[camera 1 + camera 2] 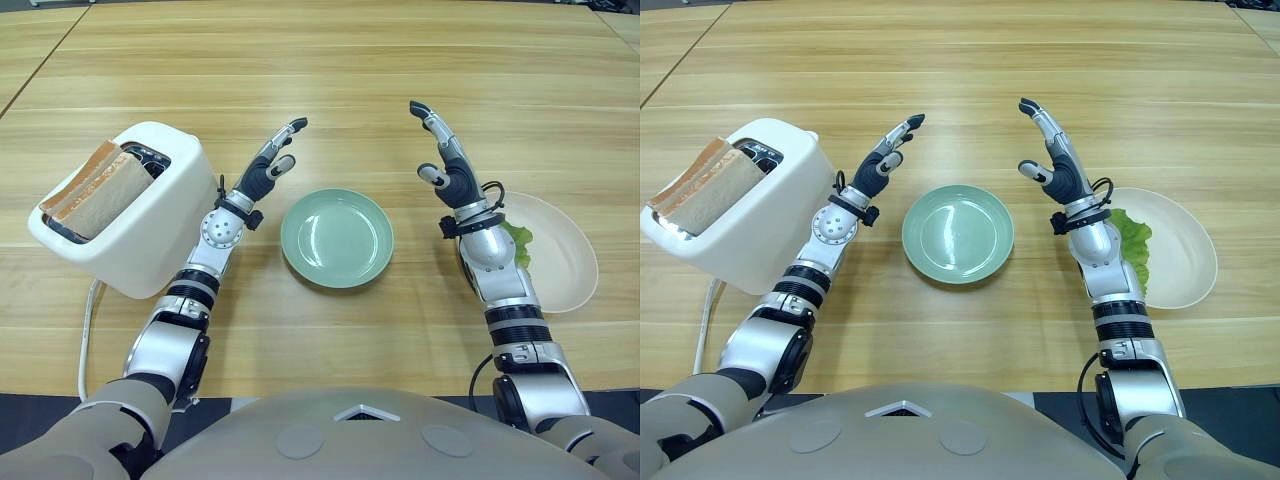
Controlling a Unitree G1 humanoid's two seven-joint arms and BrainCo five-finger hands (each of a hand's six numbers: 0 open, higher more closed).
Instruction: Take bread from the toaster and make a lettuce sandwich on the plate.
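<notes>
A white toaster [150,215] stands at the left with two slices of bread [95,185] sticking out of its slots. An empty green plate [337,237] lies at the centre of the table. A green lettuce leaf [1130,245] rests in a cream bowl [1185,250] at the right. My left hand [272,160] is held open above the table between the toaster and the plate. My right hand [445,150] is raised open between the plate and the bowl, holding nothing.
The wooden table [330,60] stretches far beyond the objects. A white cord [88,335] runs from the toaster toward the table's near edge.
</notes>
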